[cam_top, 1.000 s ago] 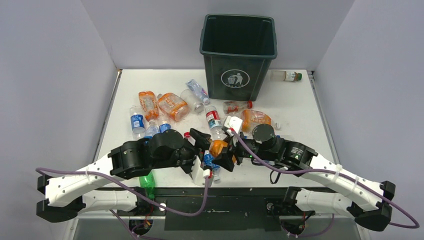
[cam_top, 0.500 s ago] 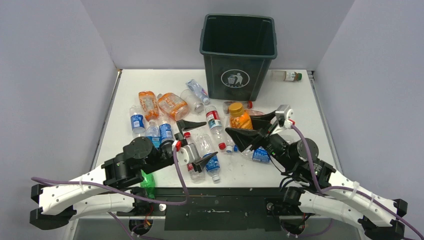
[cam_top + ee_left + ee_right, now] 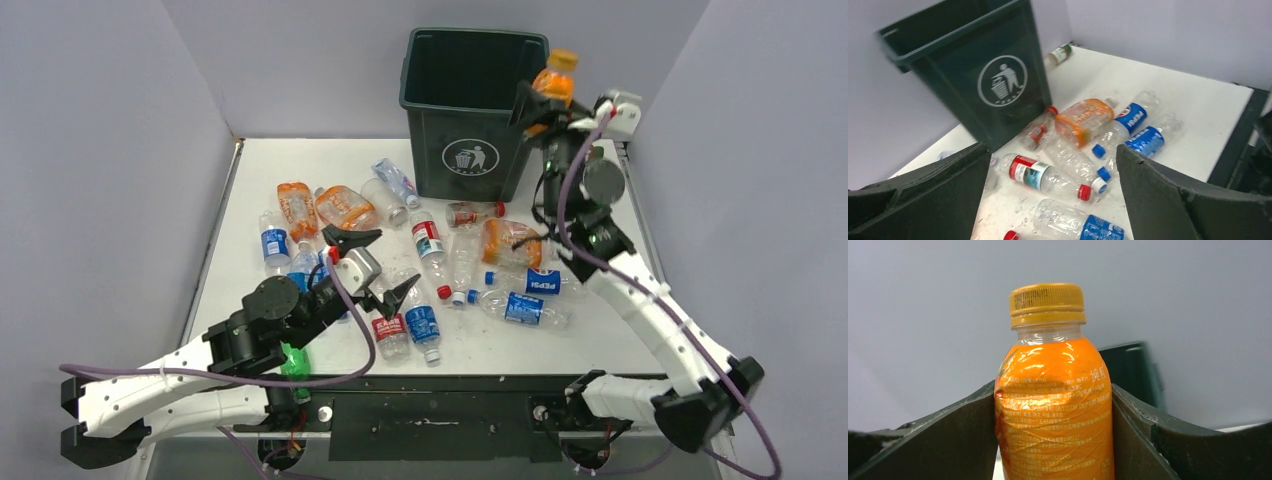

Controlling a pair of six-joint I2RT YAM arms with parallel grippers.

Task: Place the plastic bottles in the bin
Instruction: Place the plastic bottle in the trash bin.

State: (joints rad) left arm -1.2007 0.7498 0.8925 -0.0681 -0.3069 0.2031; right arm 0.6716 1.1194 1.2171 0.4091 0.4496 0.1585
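Note:
My right gripper (image 3: 548, 100) is shut on an orange bottle (image 3: 556, 80) with a yellow cap, held upright high beside the right rim of the dark green bin (image 3: 478, 100). In the right wrist view the bottle (image 3: 1055, 405) fills the gap between both fingers, with the bin's corner behind it. My left gripper (image 3: 398, 257) hangs open and empty over the bottle pile left of centre. Below its jaws lie a clear red-labelled bottle (image 3: 1035, 172) and a blue-labelled one (image 3: 1098, 230), in front of the bin (image 3: 973, 65).
Several more bottles are strewn over the white table: two orange ones (image 3: 345, 210) at the left, two Pepsi bottles (image 3: 530, 282) at the right, a green one (image 3: 293, 362) at the near edge. A small bottle (image 3: 575, 151) lies behind the bin at the right. Grey walls close three sides.
The right arm has carried the orange bottle from low over the table's front up to the bin's right rim. The left gripper has opened wide and risen a little.

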